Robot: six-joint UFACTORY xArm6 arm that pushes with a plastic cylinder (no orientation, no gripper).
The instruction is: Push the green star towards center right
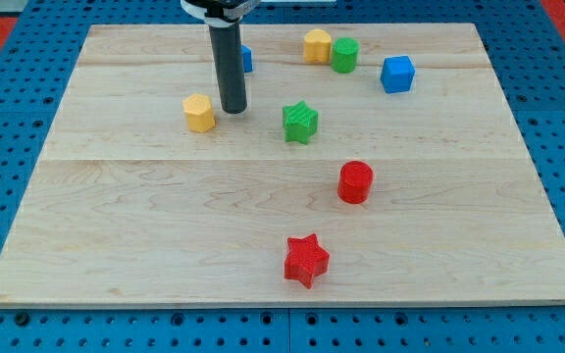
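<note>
The green star point(300, 122) lies on the wooden board point(165, 226), a little above the middle. My tip point(232, 108) is to the star's left, about a block's width away from it, and just right of a yellow hexagonal block point(199, 113). The rod stands upright and partly hides a blue block point(246, 59) behind it at the view's top.
A yellow block point(317, 45) and a green cylinder point(344, 54) touch at the top. A blue cube point(397, 74) lies at the top right. A red cylinder point(355, 181) lies right of centre. A red star point(306, 260) lies near the bottom edge.
</note>
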